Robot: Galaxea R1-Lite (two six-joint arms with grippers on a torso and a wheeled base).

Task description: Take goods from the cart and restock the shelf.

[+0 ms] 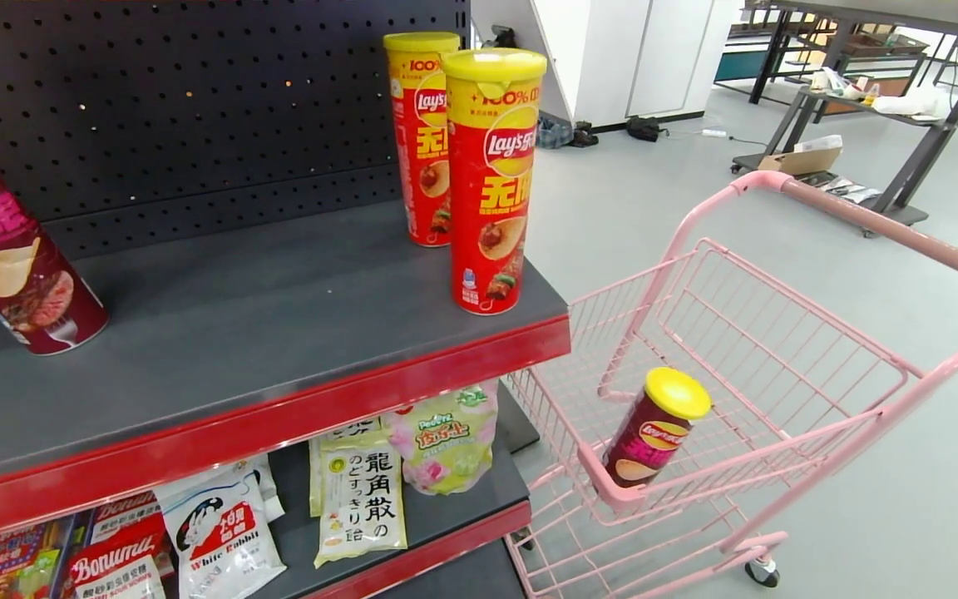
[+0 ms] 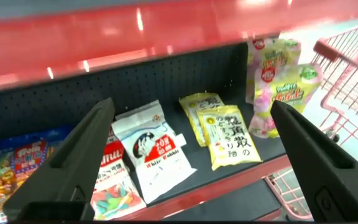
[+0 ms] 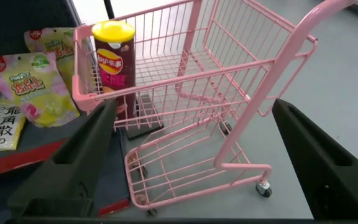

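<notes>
A maroon chip can (image 1: 654,428) with a yellow lid stands upright in the front corner of the pink cart (image 1: 778,333), right of the shelf. In the right wrist view that can (image 3: 114,62) is ahead of my right gripper (image 3: 193,104), which is open, holds nothing and is well short of the cart (image 3: 229,81). The grey top shelf board (image 1: 238,316) carries two red chip cans (image 1: 491,179) (image 1: 421,137) at its right end and one maroon can (image 1: 13,249) at the left. My left gripper (image 2: 192,106) is open and faces the lower shelf (image 2: 241,180).
Snack bags lie on the lower shelf: a white one (image 2: 151,149), yellow ones (image 2: 229,134) and a green-pink one (image 2: 281,93). A red lip (image 1: 279,416) edges the top board. Bare floor lies around the cart; metal tables (image 1: 878,100) stand far behind.
</notes>
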